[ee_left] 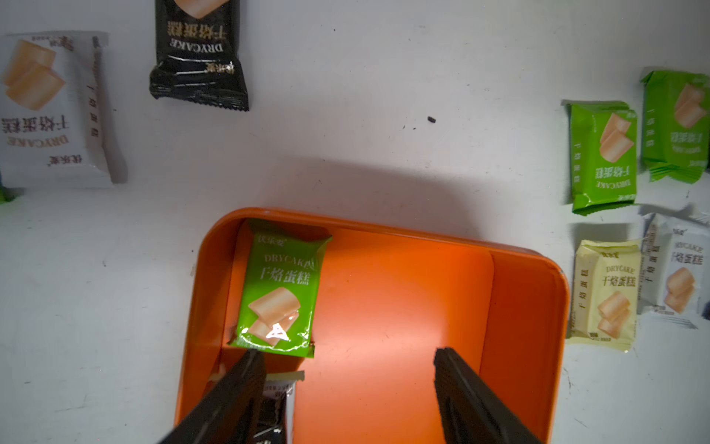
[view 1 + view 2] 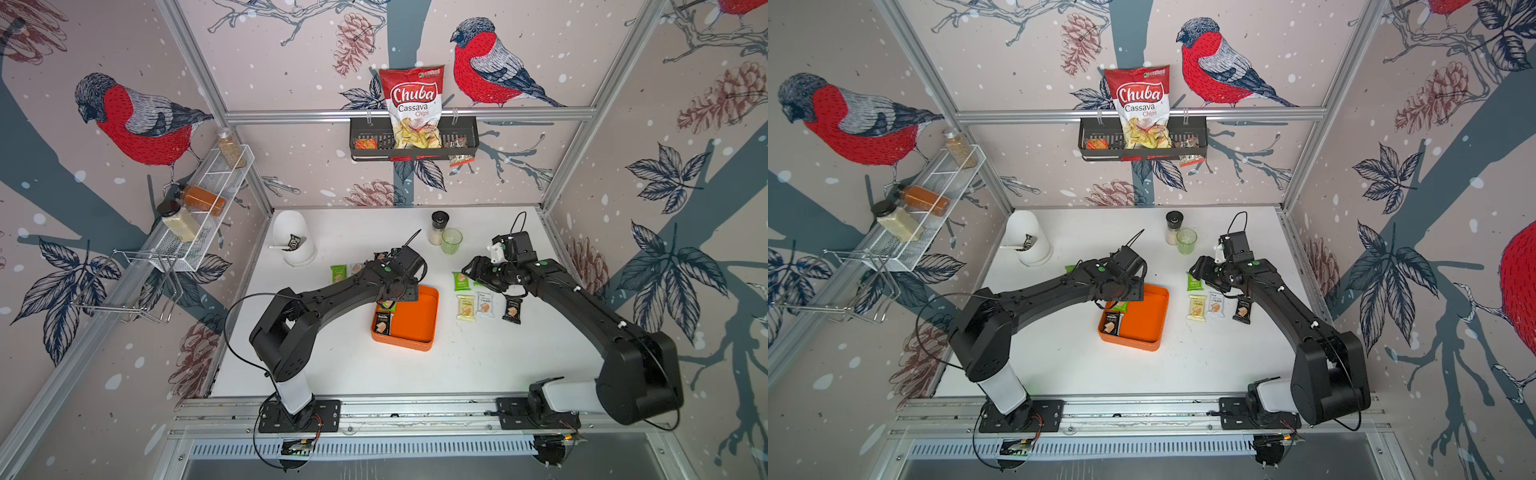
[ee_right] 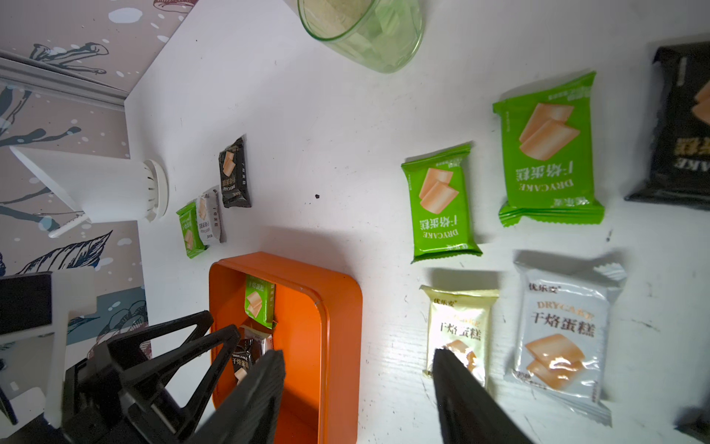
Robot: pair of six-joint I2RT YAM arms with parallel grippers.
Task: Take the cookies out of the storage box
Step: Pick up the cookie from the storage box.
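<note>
Far left, a white wire wall shelf point(image 2: 226, 172) carries spice bottles point(image 2: 203, 199), and below it a tall white plastic canister point(image 2: 291, 232) stands on the white tabletop point(image 2: 332, 365). Next to that, three of the cookies lie loose on the table, close together: a small green foil packet point(image 2: 338, 273), a white foil packet point(image 1: 50, 111) and a black foil packet point(image 1: 198, 57) (each printed with a tan biscuit). The left arm point(image 2: 332, 291) reaches over them, and the left gripper point(image 1: 349, 351) hangs above the shallow square orange plastic storage box point(image 2: 417, 322) in mid-table. Its jaws stand apart with orange floor and part of a packet between them. Two cookies are in the box, end to end along its left wall: a second green packet point(image 1: 280, 288) and a second black packet point(image 2: 383, 325); one fingertip point(image 1: 248, 371) sits right at the green one's edge (touching or not, I can't tell). Right of the box, on the table, lie a pale yellow packet point(image 2: 465, 308), a white packet point(image 2: 484, 304) beside it and another black packet point(image 2: 512, 311), with two more green packets point(image 3: 440, 203) just behind. The right gripper point(image 3: 358, 351) hangs over those, jaws apart and empty. Behind stand a black-capped glass shaker point(image 2: 438, 226) and a clear pale-green plastic cup point(image 2: 451, 241).
</note>
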